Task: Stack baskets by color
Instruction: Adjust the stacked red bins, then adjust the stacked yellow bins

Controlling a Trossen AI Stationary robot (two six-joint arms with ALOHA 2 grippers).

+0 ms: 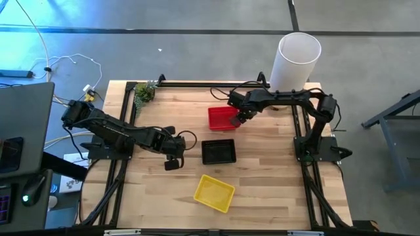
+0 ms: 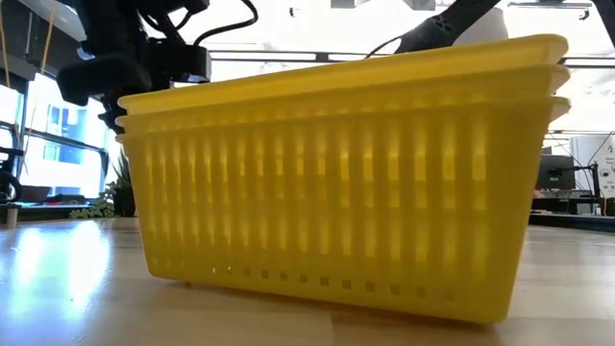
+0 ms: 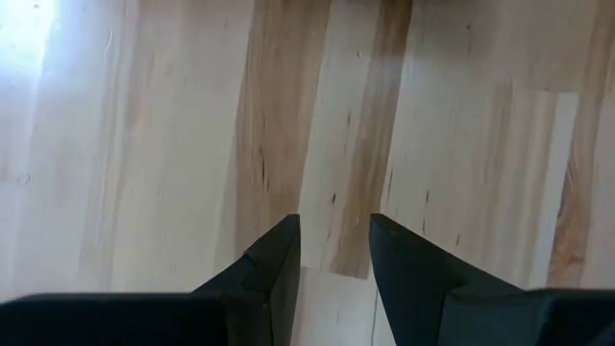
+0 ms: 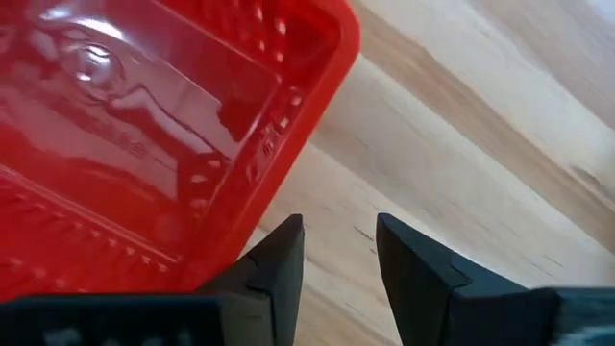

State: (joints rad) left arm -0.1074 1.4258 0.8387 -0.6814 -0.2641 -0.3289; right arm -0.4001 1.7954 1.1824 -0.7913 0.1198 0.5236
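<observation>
Three basket piles stand on the wooden table: a red basket (image 1: pixel 220 118) toward the far side, a black one (image 1: pixel 218 151) in the middle, and a yellow stack (image 1: pixel 214 193) near the front. In the low view the yellow stack (image 2: pixel 346 183) shows three nested rims. My right gripper (image 1: pixel 236 120) hangs open at the red basket's right edge. In its wrist view the fingers (image 4: pixel 338 226) stand over bare wood just outside a corner of the red basket (image 4: pixel 163 115). My left gripper (image 1: pixel 172 162) is open over bare table (image 3: pixel 334 226), left of the black basket.
A tall white cylinder (image 1: pixel 296 60) stands at the table's far right corner, behind my right arm. A small green plant (image 1: pixel 144 92) sits at the far left corner. Black metal rails run along the table's left and right sides.
</observation>
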